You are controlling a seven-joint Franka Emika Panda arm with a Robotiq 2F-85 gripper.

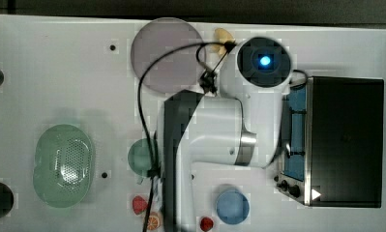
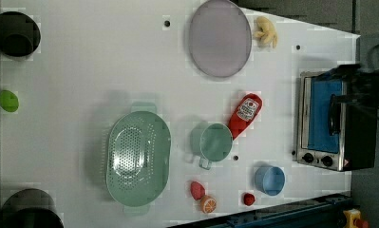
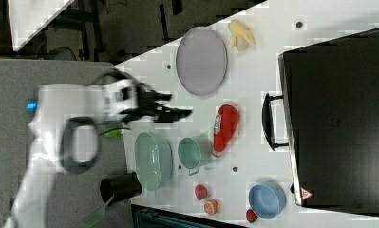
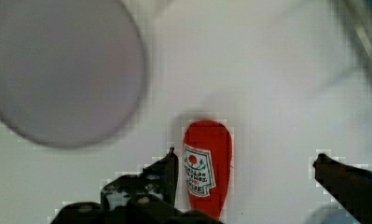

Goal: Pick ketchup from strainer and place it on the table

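Note:
The ketchup (image 2: 244,114) lies flat on the white table (image 2: 82,71), between the green cup (image 2: 215,142) and the toaster oven (image 2: 329,123). It is also in the right view (image 3: 224,127) and the wrist view (image 4: 206,168). No finger touches the ketchup. The pale green strainer (image 2: 137,159) (image 1: 63,164) (image 3: 152,160) has nothing in it. My gripper (image 4: 246,157) hangs open above the table, its fingers (image 4: 165,170) spread wide, with the bottle just inside one of them. In the right view my gripper (image 3: 175,105) is raised above the table. In the top view the arm (image 1: 205,130) hides the bottle.
A grey-lilac plate (image 2: 219,38) and a banana (image 2: 266,32) lie at the far side. A blue cup (image 2: 270,180), strawberries (image 2: 197,190) and an orange slice (image 2: 208,204) sit near the front edge. Black cylinders (image 2: 16,33) stand at the left view's left corners.

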